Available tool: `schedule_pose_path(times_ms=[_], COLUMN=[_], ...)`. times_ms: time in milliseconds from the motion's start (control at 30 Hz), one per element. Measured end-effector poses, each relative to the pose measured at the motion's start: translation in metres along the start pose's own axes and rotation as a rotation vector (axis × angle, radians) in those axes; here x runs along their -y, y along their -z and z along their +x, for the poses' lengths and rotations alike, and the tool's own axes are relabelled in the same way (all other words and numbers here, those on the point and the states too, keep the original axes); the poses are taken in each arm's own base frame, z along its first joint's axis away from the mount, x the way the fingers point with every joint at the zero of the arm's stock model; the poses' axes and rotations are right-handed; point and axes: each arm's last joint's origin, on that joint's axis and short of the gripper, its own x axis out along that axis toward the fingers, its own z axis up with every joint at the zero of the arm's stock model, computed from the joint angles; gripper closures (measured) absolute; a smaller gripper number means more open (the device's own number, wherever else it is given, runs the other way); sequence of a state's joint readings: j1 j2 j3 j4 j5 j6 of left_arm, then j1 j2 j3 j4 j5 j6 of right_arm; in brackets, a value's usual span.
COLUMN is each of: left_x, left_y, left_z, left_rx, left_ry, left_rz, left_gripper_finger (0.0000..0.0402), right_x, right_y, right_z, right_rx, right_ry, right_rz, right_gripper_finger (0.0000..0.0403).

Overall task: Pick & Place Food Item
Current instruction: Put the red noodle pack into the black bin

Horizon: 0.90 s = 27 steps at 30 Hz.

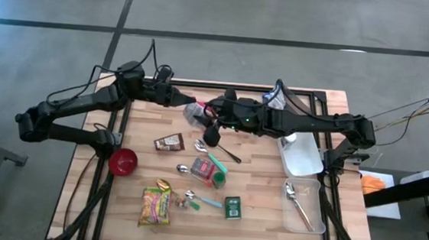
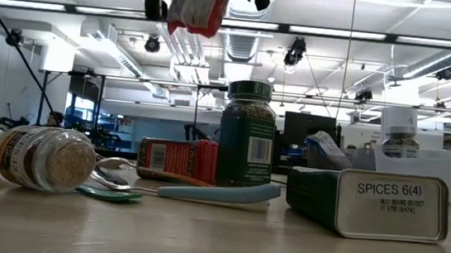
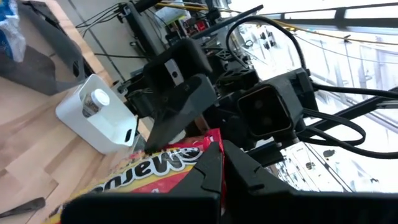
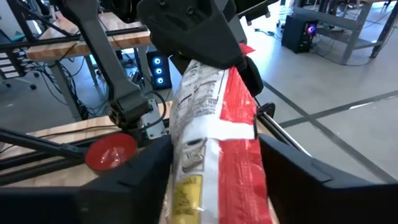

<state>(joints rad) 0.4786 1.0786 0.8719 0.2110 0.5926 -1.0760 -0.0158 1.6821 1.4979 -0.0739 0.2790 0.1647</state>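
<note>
A crinkled red-and-white foil packet (image 4: pixel 211 155), glossy and printed, is held in the air above the far middle of the slatted wooden table (image 1: pixel 260 223). The left pincer (image 3: pixel 222 165) is clamped shut on one end. The right pincer (image 4: pixel 214 186) is seen with its dark fingers either side of the packet's other end, partly open; contact cannot be told. A red bowl (image 1: pixel 123 161) is noted nearby.

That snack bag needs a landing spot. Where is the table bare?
Bare wood lies along the near edge, right of the green tin up to the clear tray, and right of the red bowl. The middle, around the jar and spoons, is crowded.
</note>
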Motion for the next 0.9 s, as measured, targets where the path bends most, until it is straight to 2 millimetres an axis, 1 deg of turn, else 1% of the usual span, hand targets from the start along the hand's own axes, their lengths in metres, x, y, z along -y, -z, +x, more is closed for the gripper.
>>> schedule_pose_path(times_ms=[133, 267, 367, 633, 900], left_x=[0.0013, 0.0018, 0.0020, 0.0027, 0.0029], left_y=[-0.0007, -0.0010, -0.0010, -0.0014, -0.0020], left_z=[0.0001, 0.0001, 0.0001, 0.0000, 0.0001], left_rx=[0.005, 0.008, 0.008, 0.012, 0.025], left_ry=[0.014, 0.020, 0.021, 0.027, 0.026], left_rz=[0.003, 0.000, 0.001, -0.006, -0.003], left_gripper_finger=[0.0401, 0.0401, 0.0401, 0.0401, 0.0401], right_x=[0.0000, -0.0002, 0.0000, 0.0000, 0.0002], right_y=[-0.0007, -0.0011, -0.0020, -0.0026, -0.0039], right_z=[-0.0005, -0.0009, -0.0019, -0.0023, -0.0037], right_rx=[0.004, 0.005, 0.008, 0.011, 0.015], right_ry=[-0.001, -0.004, -0.005, -0.005, -0.004], right_rz=[0.001, 0.002, 0.002, 0.035, 0.074], right_gripper_finger=[0.0233, 0.0263, 0.0268, 0.0260, 0.0283])
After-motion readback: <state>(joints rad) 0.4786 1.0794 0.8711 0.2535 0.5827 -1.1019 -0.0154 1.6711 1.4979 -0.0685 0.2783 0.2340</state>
